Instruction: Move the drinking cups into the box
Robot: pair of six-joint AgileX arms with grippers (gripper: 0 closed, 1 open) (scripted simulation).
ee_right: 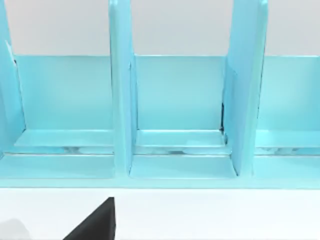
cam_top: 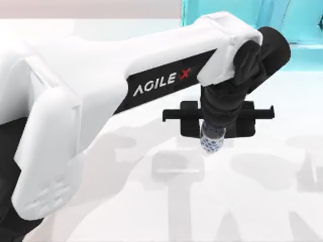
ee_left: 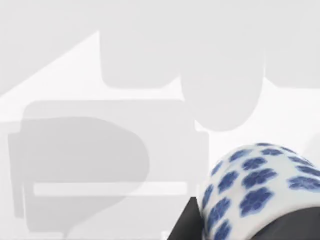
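Left hand (cam_top: 214,132), reaching across from my left arm, was closed around the white blue-flowered cup (cam_top: 212,142), held clear above the white surface (cam_top: 151,201). A loose grip could drop it, I judged. Turquoise shelf unit (ee_right: 175,100) stood at the far edge.

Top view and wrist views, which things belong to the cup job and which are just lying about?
Job: blue-flowered cup, held above the table by the left gripper.
Lying about: turquoise shelf, faced by the right wrist camera; white table.
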